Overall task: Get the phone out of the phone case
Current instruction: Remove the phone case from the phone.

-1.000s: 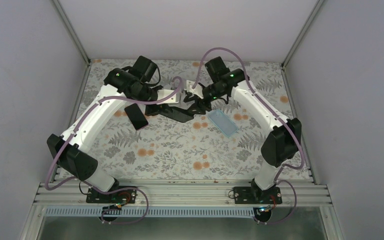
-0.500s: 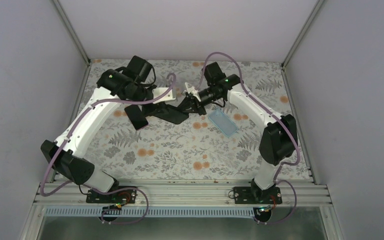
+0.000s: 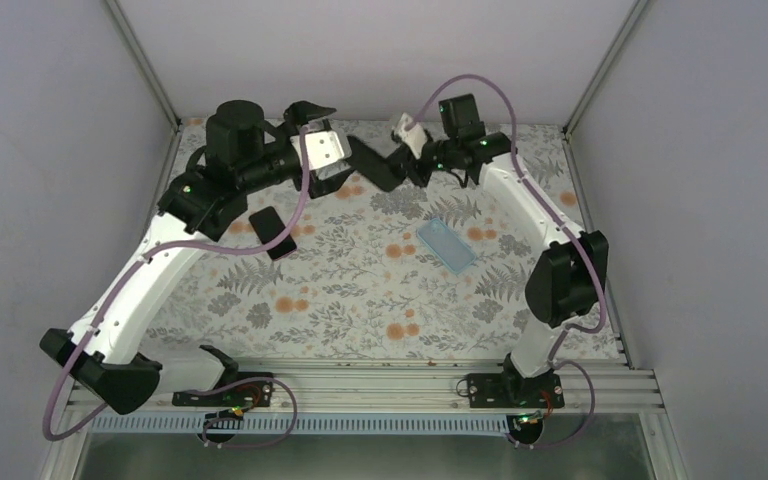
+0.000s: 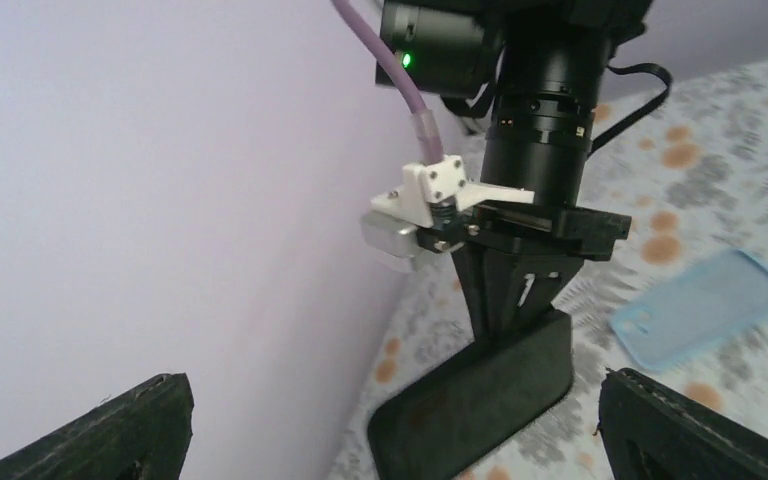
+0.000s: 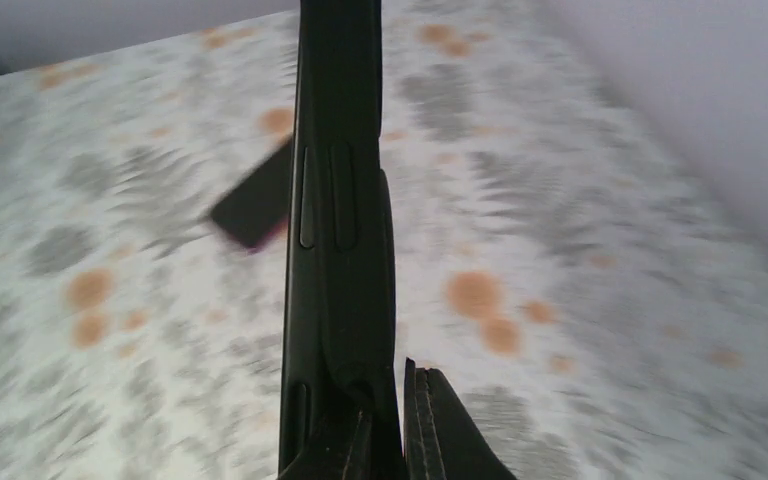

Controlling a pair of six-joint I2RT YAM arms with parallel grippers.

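My right gripper [image 3: 401,160] is shut on one end of a black phone case [image 3: 373,165], holding it in the air near the back wall. The right wrist view has the case [image 5: 340,200] edge-on, button bumps showing, pinched between the gripper's [image 5: 392,420] fingers. I cannot tell whether a phone sits inside it. A dark phone [image 3: 274,232] lies flat on the table to the left. My left gripper [image 3: 338,148] is open and empty, raised just left of the case [image 4: 480,400], not touching it.
A light blue phone case [image 3: 447,246] lies on the flowered tabletop [image 3: 360,300] right of centre, and in the left wrist view the blue case [image 4: 702,308] is to the right of the right gripper. The back wall [image 3: 380,60] is close behind both grippers.
The left gripper opened, let go of the black case and rose toward the back wall. The right gripper shut on the case and carried it up toward the back wall.
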